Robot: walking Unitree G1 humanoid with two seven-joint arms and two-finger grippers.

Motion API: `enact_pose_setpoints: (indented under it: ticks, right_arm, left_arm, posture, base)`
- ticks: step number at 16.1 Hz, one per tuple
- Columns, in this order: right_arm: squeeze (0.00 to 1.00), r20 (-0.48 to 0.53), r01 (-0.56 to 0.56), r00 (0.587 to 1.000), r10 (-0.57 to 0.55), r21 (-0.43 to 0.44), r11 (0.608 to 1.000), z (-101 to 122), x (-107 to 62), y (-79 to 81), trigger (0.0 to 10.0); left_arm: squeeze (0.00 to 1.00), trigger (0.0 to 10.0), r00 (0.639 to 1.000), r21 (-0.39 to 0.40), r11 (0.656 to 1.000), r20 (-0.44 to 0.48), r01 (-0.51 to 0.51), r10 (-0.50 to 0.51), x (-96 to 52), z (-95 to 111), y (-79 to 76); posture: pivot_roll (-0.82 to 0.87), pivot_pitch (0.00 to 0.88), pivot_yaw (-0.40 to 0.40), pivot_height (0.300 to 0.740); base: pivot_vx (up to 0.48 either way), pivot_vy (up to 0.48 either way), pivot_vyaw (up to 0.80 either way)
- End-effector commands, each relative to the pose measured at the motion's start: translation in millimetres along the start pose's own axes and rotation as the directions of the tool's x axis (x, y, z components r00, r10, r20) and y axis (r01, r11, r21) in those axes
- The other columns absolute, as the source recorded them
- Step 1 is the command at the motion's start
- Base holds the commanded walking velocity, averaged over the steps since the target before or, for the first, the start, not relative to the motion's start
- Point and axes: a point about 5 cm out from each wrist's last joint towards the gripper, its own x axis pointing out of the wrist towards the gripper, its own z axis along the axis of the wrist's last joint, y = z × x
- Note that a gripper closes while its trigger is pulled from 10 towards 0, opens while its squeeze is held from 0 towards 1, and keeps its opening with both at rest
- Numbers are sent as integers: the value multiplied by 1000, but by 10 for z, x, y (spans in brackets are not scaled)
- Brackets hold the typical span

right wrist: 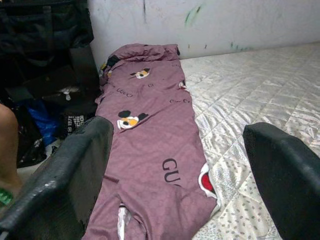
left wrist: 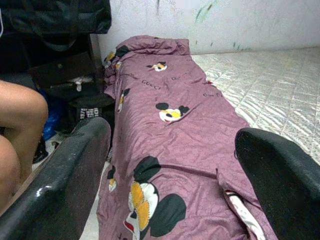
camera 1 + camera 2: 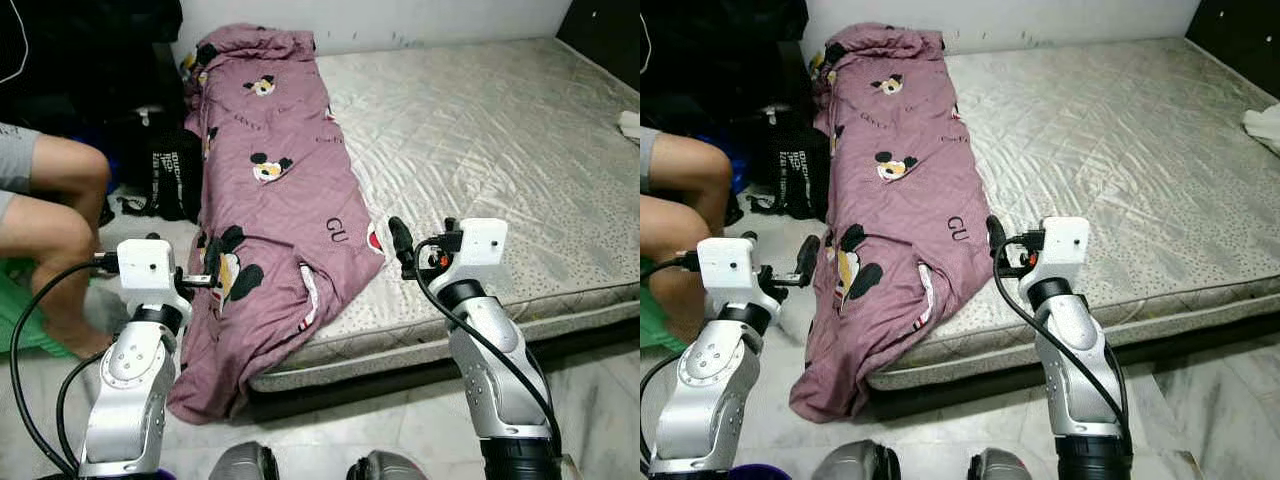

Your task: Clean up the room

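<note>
Purple cartoon-print quilted blanket (image 3: 270,200) laid along left edge of bare grey mattress (image 3: 480,150), lower end spilling to floor. Both end effectors (left (image 3: 200,281), right (image 3: 402,245)) held spread, empty, near hem. Risk: single-layer pinch, fabric slipping off.

Bare quilted mattress (image 3: 480,150) on a dark low frame, white wall (image 3: 400,20) behind its head, a seated person's bare knees (image 3: 60,200) left of the mattress, black bags (image 3: 165,170) on the floor between knees and mattress, pale marble floor (image 3: 600,380) along its foot.
</note>
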Motion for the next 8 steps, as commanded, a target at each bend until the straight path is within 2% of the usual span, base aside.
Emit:
enact_pose_setpoints:
  ticks: [1,8]
  right_arm:
    - [0,11,-18,1000,18,-7,1000,55,11,31,10000]
    - [0,5,-17,1000,17,-12,1000,65,22,38,10000]
  left_arm:
    - [0,10000,1000,-2,1000,8,-19,19,4,29,37]
    - [0,10000,1000,-14,1000,6,-16,16,11,32,29]
  posture:
    - [-91,41,13,689]
    - [-91,39,13,689]
  base:
    - [0,0,0]
    - [315,0,0]
